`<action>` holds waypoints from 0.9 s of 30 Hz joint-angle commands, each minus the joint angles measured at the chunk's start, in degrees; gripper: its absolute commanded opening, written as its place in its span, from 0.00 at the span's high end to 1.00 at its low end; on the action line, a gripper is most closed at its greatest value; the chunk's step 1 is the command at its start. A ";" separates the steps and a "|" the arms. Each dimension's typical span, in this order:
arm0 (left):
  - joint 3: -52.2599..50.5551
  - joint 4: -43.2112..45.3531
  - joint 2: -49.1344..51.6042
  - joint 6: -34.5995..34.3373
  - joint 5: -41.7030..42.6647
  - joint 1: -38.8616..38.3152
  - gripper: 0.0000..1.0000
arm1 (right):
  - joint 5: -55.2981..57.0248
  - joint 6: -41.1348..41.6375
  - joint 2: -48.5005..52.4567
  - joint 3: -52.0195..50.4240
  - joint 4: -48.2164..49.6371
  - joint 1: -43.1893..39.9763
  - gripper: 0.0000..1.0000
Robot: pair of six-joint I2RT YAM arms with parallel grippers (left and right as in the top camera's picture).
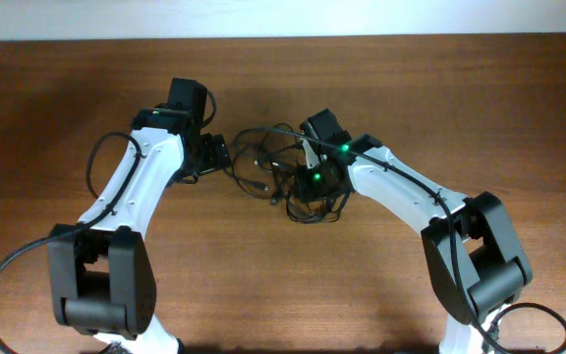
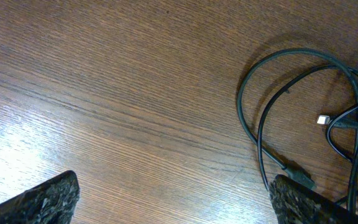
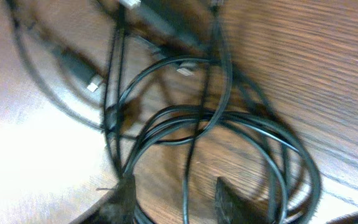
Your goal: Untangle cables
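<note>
The cables [image 1: 278,167] lie in a tangled black heap on the wooden table [image 1: 411,88], between my two arms. My left gripper [image 1: 220,157] sits just left of the heap. In the left wrist view its fingers [image 2: 173,205] are wide apart and empty, with cable loops [image 2: 260,118] and a silver-tipped plug [image 2: 322,119] to the right. My right gripper [image 1: 312,189] is low over the right side of the heap. In the blurred right wrist view its fingers [image 3: 178,202] are apart with one thin strand [image 3: 190,168] running between them, amid several loops and a silver-tipped plug [image 3: 93,82].
Both arms' thicker black cables hang by their bases: one at the left [image 1: 8,270] and one at the right [image 1: 534,315]. A pale wall edge [image 1: 283,18] borders the far side of the table.
</note>
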 commanded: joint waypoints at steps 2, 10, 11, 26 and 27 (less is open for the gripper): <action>-0.50 -0.11 0.28 0.13 -1.05 0.09 0.01 | -8.50 -10.82 -1.09 0.94 -1.70 -0.15 0.49; -0.50 -0.11 0.28 0.13 -1.05 0.09 0.01 | -4.79 -27.98 -0.92 0.13 -8.20 -0.11 0.56; -0.50 -0.11 0.28 0.13 -1.05 0.09 0.01 | -3.39 -27.98 -0.76 -0.17 -7.65 -0.11 0.56; -0.50 -0.11 0.28 0.13 -1.05 0.09 0.01 | 0.28 -27.93 2.99 -1.40 -2.49 0.66 0.76; -0.50 -0.11 0.28 0.13 -1.05 0.09 0.01 | 1.79 -27.91 2.99 -1.40 -2.01 0.66 0.87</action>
